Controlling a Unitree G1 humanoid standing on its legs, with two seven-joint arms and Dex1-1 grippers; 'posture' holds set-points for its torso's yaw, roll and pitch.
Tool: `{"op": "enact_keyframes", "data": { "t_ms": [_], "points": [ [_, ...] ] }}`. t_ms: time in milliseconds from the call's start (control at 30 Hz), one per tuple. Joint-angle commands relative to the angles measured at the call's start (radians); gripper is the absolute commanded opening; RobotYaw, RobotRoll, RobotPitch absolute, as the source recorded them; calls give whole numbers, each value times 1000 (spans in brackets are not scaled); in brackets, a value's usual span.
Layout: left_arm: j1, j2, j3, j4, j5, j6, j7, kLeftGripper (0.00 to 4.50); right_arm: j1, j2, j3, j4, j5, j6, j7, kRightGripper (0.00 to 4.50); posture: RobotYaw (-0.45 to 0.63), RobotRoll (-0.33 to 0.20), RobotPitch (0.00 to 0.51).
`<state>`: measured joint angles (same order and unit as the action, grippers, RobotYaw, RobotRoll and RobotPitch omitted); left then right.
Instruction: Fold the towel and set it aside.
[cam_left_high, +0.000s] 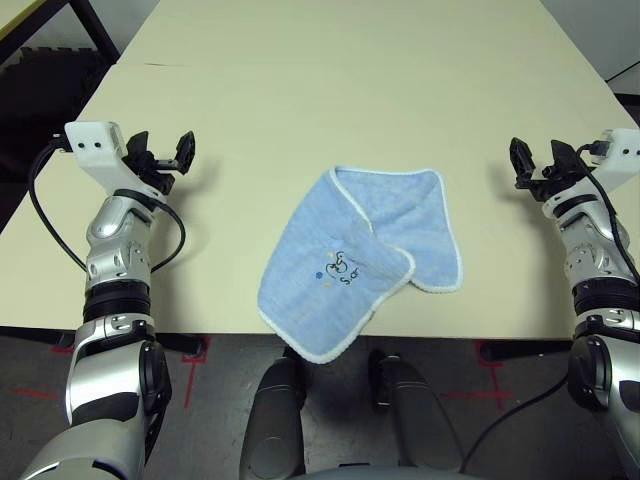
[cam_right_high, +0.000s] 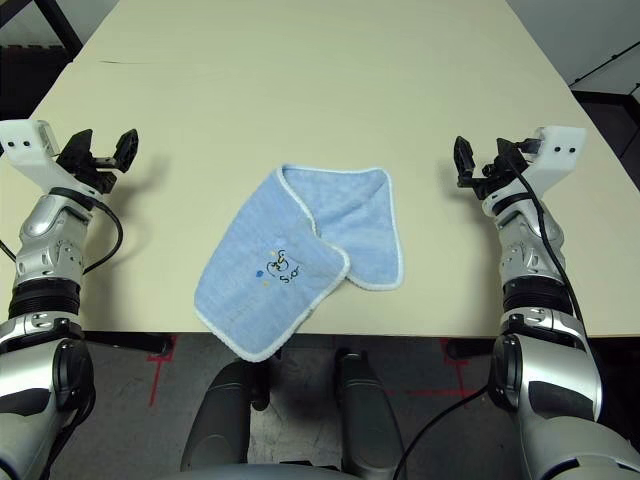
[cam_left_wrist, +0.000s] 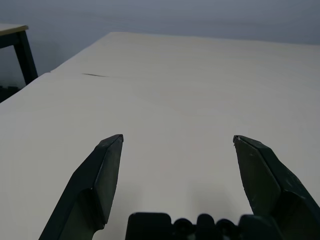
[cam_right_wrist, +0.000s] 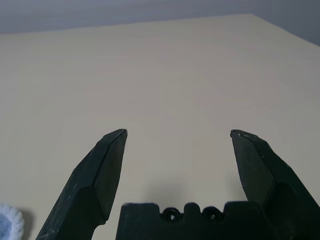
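The towel (cam_left_high: 355, 255) is a small light-blue terry cloth with white edging, lying loosely doubled over at the table's front middle. A small dark cartoon print faces up on its near flap, and one corner hangs over the front edge. My left gripper (cam_left_high: 163, 150) hovers open over the table's left side, well clear of the towel. On the right side my right gripper (cam_left_high: 538, 160) stands open too, about as far from the cloth. Nothing is between either pair of fingers. A sliver of the towel (cam_right_wrist: 7, 222) shows beside the right gripper's own fingers (cam_right_wrist: 102, 175).
The cream table (cam_left_high: 340, 90) stretches far behind the towel. A dark table frame (cam_left_high: 95, 30) stands at the back left, off the table's edge. The table's front edge runs under the towel's near corner.
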<state>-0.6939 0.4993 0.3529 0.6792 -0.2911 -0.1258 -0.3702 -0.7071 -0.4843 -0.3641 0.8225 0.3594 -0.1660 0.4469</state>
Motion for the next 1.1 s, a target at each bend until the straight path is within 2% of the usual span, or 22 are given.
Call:
{"op": "enact_keyframes", "data": {
  "t_ms": [33, 333, 467, 633, 800, 967, 1100],
  "points": [
    [-3, -17, -10, 21, 23, -34, 26, 4467, 10, -8, -15, -22, -16, -31, -35, 4500, 8, 0, 201],
    [-22, -11, -15, 59, 29, -50, 18, 4467, 18, -12, -15, -28, -28, -60, -79, 4500, -4, 0, 199],
    [-37, -1, -19, 72, 11, -29, -43, 4467, 17, -11, -11, -35, -26, -51, -71, 4500, -1, 0, 200],
    [-73, 51, -43, 83, -36, 75, -277, 4467, -1, -25, 9, -22, -32, -20, -22, 4500, 18, 0, 202],
    [-84, 93, -117, 48, -76, 218, -588, 4467, -24, -40, 42, -24, -32, 47, 75, 4500, 42, 0, 215],
    [-101, 121, -180, 33, -69, 263, -774, 4467, -72, -71, 47, 12, -26, 103, 155, 4500, 44, 0, 231],
    [-112, 139, -231, -4, -60, 236, -920, 4467, -139, -109, 77, 63, -38, 174, 270, 4500, 37, 0, 245]
  ]
}}
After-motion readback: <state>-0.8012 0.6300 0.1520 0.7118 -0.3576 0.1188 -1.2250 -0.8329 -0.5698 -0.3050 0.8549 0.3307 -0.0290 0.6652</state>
